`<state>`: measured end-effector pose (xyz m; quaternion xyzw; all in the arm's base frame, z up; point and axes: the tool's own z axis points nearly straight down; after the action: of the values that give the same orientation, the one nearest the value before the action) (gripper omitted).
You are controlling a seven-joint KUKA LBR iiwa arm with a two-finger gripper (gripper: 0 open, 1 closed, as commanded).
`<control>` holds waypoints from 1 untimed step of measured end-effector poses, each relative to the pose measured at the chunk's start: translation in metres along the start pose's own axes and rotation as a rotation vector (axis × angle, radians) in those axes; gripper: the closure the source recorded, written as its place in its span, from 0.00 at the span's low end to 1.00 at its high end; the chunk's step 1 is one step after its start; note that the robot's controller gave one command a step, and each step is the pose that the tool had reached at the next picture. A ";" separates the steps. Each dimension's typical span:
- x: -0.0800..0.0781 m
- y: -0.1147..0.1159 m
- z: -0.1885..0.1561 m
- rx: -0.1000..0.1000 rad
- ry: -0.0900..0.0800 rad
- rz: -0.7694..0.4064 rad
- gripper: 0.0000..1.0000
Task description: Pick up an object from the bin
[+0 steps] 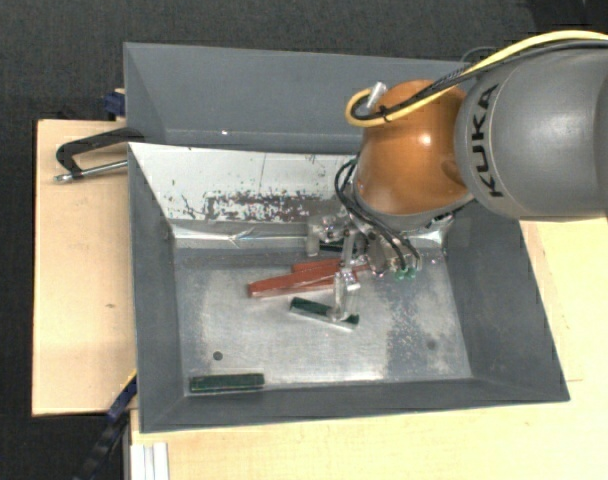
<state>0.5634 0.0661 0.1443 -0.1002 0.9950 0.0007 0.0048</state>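
My gripper [342, 306] hangs low in the middle of the bin, its fingers pointing down. A long reddish-brown flat stick [284, 283] lies on the floor just left of the fingers, its right end reaching under them. A small dark green flat piece [314, 310] lies right at the fingertips, touching or nearly touching them. I cannot see whether either thing sits between the fingers.
A dark green bar [226, 382] lies along the bin's front wall at the lower left. A small dark dot [217, 357] sits on the floor above it. The arm with its orange cover and cables hangs over the bin's right back part.
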 end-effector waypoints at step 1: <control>-0.021 0.001 0.054 -0.001 0.005 0.066 1.00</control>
<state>0.5843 0.0717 0.0901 -0.0674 0.9977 0.0010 0.0024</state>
